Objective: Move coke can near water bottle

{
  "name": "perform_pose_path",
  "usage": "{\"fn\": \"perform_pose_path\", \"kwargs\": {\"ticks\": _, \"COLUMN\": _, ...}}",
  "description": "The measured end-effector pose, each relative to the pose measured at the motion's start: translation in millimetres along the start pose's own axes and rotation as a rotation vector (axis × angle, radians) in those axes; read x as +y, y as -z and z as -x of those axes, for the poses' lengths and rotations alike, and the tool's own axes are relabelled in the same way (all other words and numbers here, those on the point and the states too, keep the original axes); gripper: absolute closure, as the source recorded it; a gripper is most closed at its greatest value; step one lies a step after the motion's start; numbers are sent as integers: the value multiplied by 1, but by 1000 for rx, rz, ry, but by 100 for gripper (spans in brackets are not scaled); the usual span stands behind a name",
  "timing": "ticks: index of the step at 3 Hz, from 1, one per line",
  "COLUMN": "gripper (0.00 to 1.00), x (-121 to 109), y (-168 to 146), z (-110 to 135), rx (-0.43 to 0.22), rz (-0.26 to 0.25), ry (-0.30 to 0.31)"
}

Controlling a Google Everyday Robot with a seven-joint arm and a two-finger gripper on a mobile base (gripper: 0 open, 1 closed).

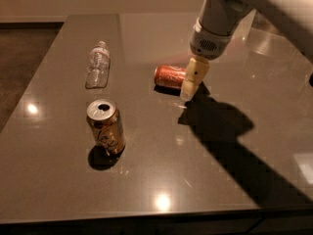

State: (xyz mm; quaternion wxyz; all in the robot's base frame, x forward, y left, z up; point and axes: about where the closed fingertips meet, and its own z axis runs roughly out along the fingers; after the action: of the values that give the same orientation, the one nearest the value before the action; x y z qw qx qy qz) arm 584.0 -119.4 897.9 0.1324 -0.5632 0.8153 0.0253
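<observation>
Hanging low over the bench [205, 180], the gripper [187, 93] stands just beside one end of the coke can [170, 76], which lies on its side, long axis pointing roughly at the jaws; whether the jaws are apart or together cannot be told. The water bottle [98, 65] lies flat well beyond the can's far end, so the jaws likely need shifting over the can's middle, across its axis
</observation>
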Motion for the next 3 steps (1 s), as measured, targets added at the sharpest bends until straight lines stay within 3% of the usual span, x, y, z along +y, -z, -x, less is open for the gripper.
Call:
{"fn": "perform_pose_path", "kwargs": {"ticks": 1, "gripper": 0, "x": -8, "y": -20, "z": 14, "rx": 9, "rz": 22, "ry": -27}}
{"fn": "perform_pose_path", "kwargs": {"ticks": 2, "gripper": 16, "x": -12, "y": -33, "z": 24, "rx": 7, "rz": 38, "ry": -51}}
{"fn": "perform_pose_path", "kwargs": {"ticks": 3, "gripper": 39, "x": -15, "y": -42, "z": 27, "rx": 16, "rz": 45, "ry": -63}}
